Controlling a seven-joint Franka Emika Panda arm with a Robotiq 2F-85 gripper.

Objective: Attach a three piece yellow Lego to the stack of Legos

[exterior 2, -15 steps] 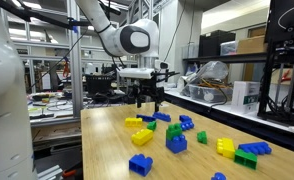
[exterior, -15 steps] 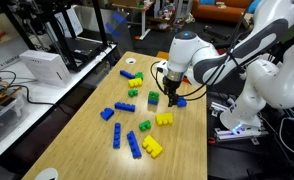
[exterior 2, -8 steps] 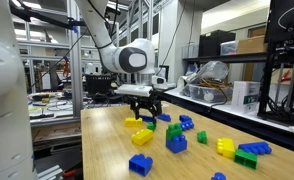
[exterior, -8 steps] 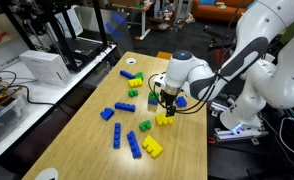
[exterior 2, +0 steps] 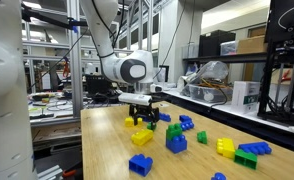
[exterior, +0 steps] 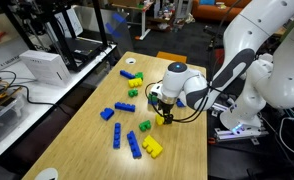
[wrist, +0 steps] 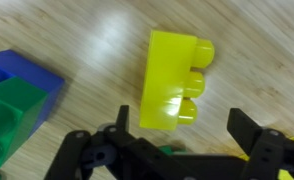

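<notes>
Three piece yellow Lego (wrist: 172, 75) long axis up-down in wrist view, studs rightward; claw (wrist: 179, 130) open above

Pale wood-grain worktop (exterior: 82, 125) under me, long and narrow, bright with overhead glare. Off its edge in an exterior view there's a lower side surface carrying a white box (exterior: 42, 66) and a tangle of cables (exterior: 1, 95), and behind that, black metal racks (exterior: 57, 25). Something orange (exterior: 222, 12) sits far back, too small for me to name. Swinging to an exterior view from table height: strip lights (exterior 2: 42, 35) glow along the ceiling, cardboard boxes (exterior 2: 250, 45) sit up on shelving, a cluttered bench (exterior 2: 227, 98) runs along the far side, and a big dark panel (exterior 2: 289, 60) closes the edge of the frame.
</notes>
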